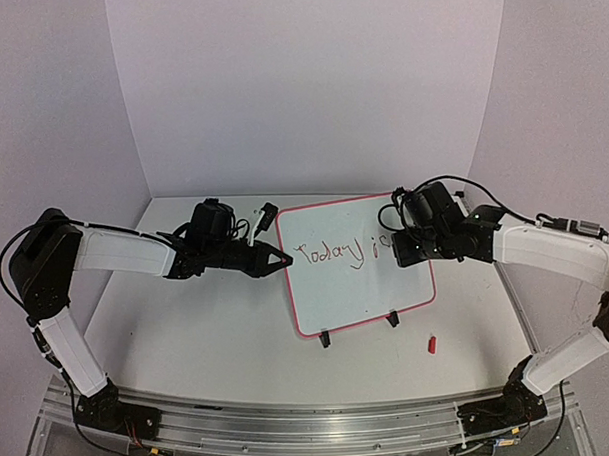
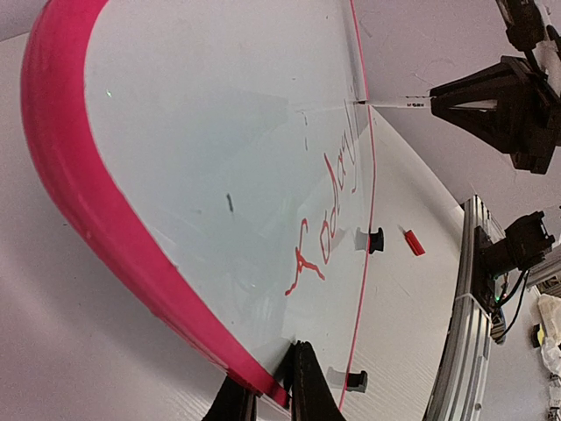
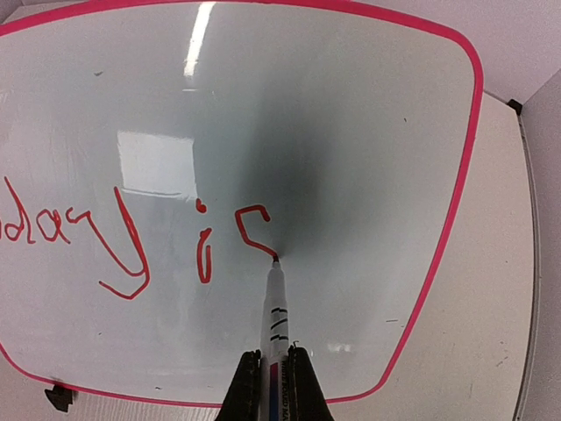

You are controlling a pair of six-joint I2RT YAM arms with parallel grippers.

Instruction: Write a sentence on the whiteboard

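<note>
Marker tip on the whiteboard, one arm at each side of it.
The whiteboard (image 1: 362, 286) stands tilted on black feet (image 1: 325, 338) at the middle of the desk (image 1: 208, 341), between the two arms. Right jaws are clenched on a marker (image 3: 273, 307), its tip touching the board at the tail of the "s". The sentence (image 3: 204, 263) reads "Today is" (red ink, one line). Left jaws are clamped on the board's pink frame at its left edge. A small red piece (image 1: 431, 344) lies on the desk, right of the feet.

Plain pale walls (image 1: 309, 78) box in three sides — white surface (image 1: 208, 331) below, metal rail (image 1: 291, 424) along its near edge.
</note>
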